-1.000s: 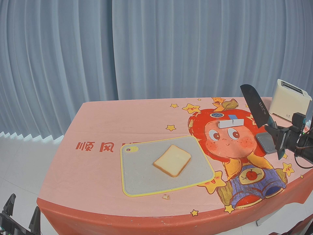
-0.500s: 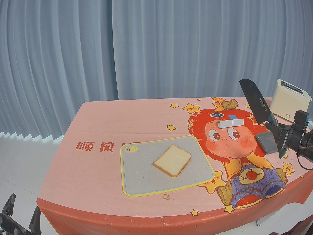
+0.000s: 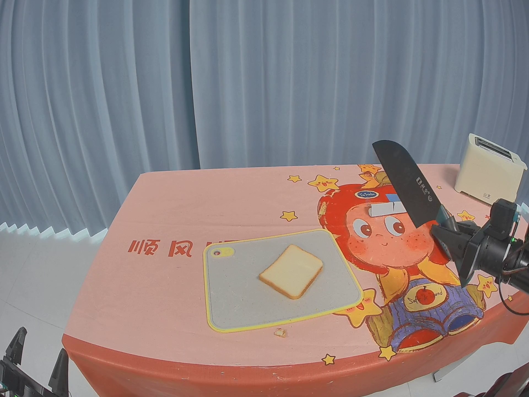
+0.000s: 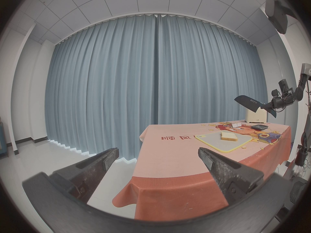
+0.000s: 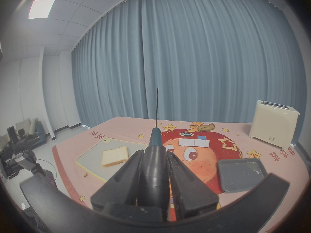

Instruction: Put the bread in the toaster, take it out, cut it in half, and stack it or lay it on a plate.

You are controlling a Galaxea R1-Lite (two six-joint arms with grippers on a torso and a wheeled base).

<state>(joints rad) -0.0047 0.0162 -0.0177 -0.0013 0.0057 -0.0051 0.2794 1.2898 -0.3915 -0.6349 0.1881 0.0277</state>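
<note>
Currently the right claw (image 5: pixel 155 156) is pinching the dark handle of a knife (image 3: pixel 409 180), one finger pressed to each side of it. It hangs above the right part of the counter (image 3: pixel 182 210), over the cartoon print on the pink cloth. From the claw the black blade slants up and to the left in the head view; seen from the right wrist it stands edge-on, pointing toward the curtain (image 3: pixel 275 67).

Just beside that claw a grey tray (image 5: pixel 241 175) lies flat on the counter. Beyond it, at the far right corner, the cream toaster (image 3: pixel 489 169) stands upright with its slots facing up.

Further left, the bread (image 3: pixel 291 271), a single slice, lies flat near the middle of the grey, yellow-rimmed cutting board (image 3: pixel 237 299), well apart from the knife. A small crumb (image 3: pixel 280 332) sits on the cloth just beside the board's near edge.

Off the counter, low beside its near left corner, the left claw (image 4: pixel 158 156) is spread wide and holds nothing.
</note>
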